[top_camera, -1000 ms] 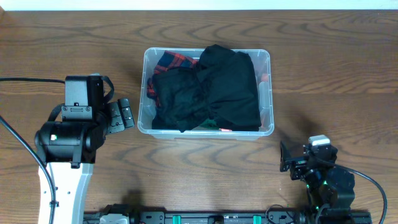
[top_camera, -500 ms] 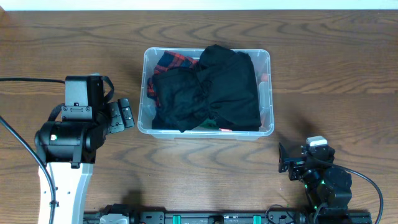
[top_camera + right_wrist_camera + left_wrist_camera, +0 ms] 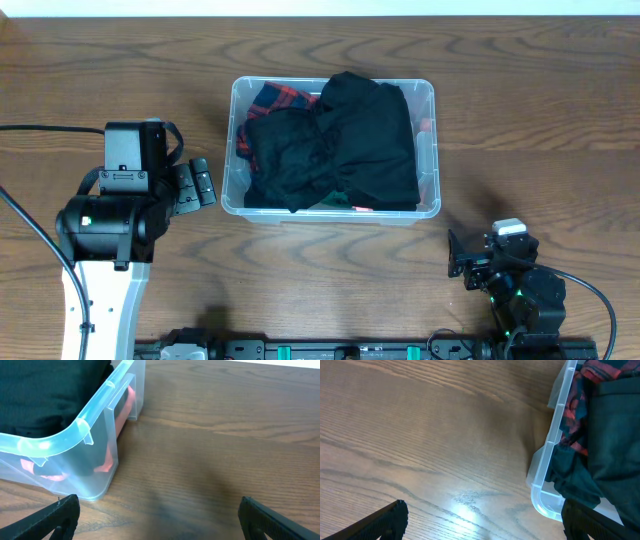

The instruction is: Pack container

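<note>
The clear plastic container [image 3: 427,150] sits in the middle of the table, full of black clothes [image 3: 350,140] with a red plaid piece [image 3: 275,100] at its back left. My left gripper [image 3: 200,185] is open and empty just left of the container's front left corner [image 3: 542,502]. My right gripper [image 3: 458,255] is open and empty near the table's front edge, right of the container's front right corner [image 3: 95,487]. In each wrist view only the dark fingertips [image 3: 387,520] [image 3: 57,515] show, wide apart.
The wooden table [image 3: 530,120] stretches on both sides of the container. A black cable [image 3: 30,130] runs from the left arm to the left edge. Something pink [image 3: 107,462] shows through the container's right wall.
The right gripper shifted slightly to the left between the earliest frame and now. The left arm and container have not moved.
</note>
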{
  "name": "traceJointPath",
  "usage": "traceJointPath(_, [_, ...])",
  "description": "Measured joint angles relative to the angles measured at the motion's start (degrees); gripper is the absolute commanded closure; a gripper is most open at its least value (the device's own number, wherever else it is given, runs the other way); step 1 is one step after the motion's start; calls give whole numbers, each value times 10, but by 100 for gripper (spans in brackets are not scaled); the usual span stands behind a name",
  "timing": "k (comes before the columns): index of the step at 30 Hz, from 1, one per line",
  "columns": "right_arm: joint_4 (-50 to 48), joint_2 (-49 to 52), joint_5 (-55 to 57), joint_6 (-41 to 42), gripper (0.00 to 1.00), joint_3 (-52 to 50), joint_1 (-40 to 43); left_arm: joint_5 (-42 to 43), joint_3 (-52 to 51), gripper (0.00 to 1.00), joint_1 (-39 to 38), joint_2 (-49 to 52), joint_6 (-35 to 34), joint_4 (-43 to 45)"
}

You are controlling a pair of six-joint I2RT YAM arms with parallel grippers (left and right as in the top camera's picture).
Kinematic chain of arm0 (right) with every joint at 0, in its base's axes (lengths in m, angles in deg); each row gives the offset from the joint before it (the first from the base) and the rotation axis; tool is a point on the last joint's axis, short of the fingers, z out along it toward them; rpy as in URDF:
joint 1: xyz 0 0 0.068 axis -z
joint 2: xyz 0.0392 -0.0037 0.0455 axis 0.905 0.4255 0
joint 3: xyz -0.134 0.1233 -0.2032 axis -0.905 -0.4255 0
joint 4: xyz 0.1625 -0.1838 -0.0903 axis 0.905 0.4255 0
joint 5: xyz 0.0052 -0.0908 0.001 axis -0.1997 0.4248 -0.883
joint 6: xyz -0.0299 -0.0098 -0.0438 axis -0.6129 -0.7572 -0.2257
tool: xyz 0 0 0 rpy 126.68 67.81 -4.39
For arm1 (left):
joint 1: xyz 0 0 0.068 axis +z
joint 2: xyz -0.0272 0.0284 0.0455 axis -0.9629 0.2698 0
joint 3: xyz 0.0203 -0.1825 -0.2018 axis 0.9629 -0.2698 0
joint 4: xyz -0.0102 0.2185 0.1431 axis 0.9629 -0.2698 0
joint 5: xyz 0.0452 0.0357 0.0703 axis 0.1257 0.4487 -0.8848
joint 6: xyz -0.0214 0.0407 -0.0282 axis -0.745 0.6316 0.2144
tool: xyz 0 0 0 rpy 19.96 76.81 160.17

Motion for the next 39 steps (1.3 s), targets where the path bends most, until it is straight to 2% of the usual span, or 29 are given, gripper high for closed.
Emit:
traceJointPath(10, [0,0,0,0,1,0,0,0,0,2,0,-12,0,0])
traceJointPath(15, [0,0,0,0,1,0,0,0,0,2,0,-72,0,2])
traceJointPath(18, [0,-1,0,0,1,0,0,0,-18,2,0,-130,0,34])
traceJointPath(23, [0,-1,0,0,1,0,0,-2,-117,2,0,-233,0,143])
traceJointPath(27, [0,-1,0,0,1,0,0,-2,-221,2,0,-307,0,195])
traceJointPath(32, [-1,-1,0,0,1,0,0,-2,-326,2,0,-393,0,226])
traceJointPath(39, [0,-1,0,0,1,0,0,7,-412,2,0,-502,0,233])
